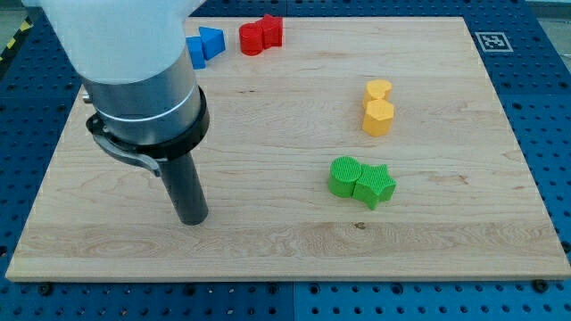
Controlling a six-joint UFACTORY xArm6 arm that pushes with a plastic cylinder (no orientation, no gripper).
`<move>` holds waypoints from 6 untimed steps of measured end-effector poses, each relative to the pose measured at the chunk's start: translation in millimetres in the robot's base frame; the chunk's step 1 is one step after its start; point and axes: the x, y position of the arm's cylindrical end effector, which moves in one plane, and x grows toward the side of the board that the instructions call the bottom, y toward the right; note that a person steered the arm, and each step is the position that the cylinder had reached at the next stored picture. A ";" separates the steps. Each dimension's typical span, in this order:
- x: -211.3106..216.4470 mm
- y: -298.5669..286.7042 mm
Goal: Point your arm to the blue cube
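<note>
Two blue blocks [204, 45] sit together at the view's top left, partly hidden behind my arm; their exact shapes are hard to make out. My tip [193, 219] rests on the board at the view's lower left, well below the blue blocks and apart from every block. The arm's white and grey body [134, 71] fills the top left corner.
Two red blocks [260, 34] touch each other just right of the blue ones. A yellow heart-like block [378, 89] sits above a yellow hexagonal block [377, 117] at right. A green round block [343, 175] touches a green star [376, 185] at centre right.
</note>
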 end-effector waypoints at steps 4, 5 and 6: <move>-104.4 -65.0; -176.6 -65.0; -226.9 -65.0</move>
